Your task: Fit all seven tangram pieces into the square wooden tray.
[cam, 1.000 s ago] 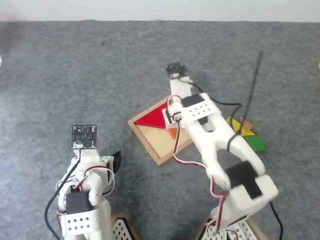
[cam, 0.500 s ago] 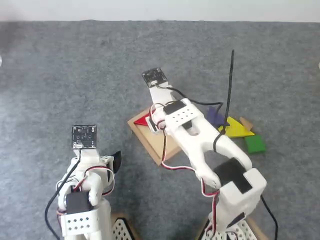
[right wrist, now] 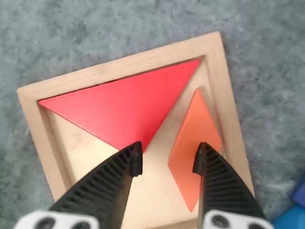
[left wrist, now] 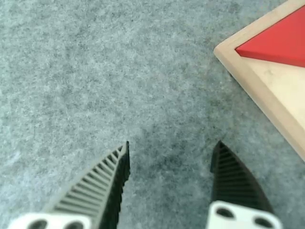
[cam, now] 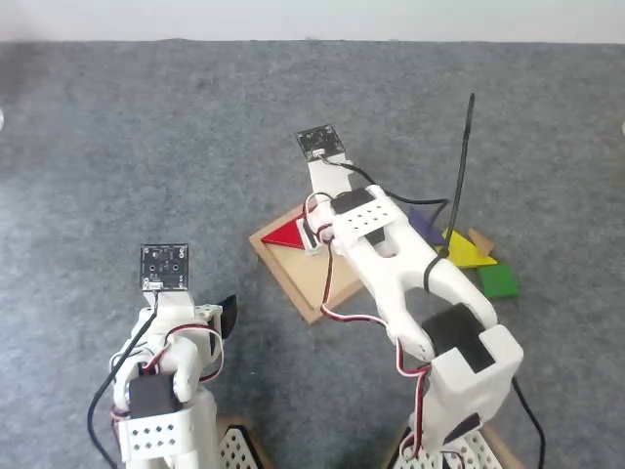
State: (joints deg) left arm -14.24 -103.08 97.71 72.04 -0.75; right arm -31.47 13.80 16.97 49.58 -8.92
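Note:
The square wooden tray (right wrist: 35, 129) lies turned like a diamond on the grey carpet, and its near edge shows in the high view (cam: 293, 285). Inside it lie a large red triangle (right wrist: 124, 107) (cam: 283, 234) and an orange parallelogram (right wrist: 195, 138). My right gripper (right wrist: 167, 157) hangs open over the tray, its tips just above the red triangle's point and the orange piece. My left gripper (left wrist: 172, 149) is open over bare carpet, short of the tray's corner (left wrist: 228, 50). Right of the tray lie a yellow triangle (cam: 466, 252), a green square (cam: 498, 281), a purple piece (cam: 427, 227) and a tan piece (cam: 481, 239).
The right arm (cam: 391, 264) stretches over the tray and hides its right half in the high view. A stiff black cable (cam: 461, 166) sticks up from it. The left arm (cam: 161, 342) stands at the lower left. A blue piece (right wrist: 291, 218) peeks in beside the tray.
The right arm swung left over the tray, then came back slightly to the right. The orange piece is now hidden under it in the high view. The left arm kept still.

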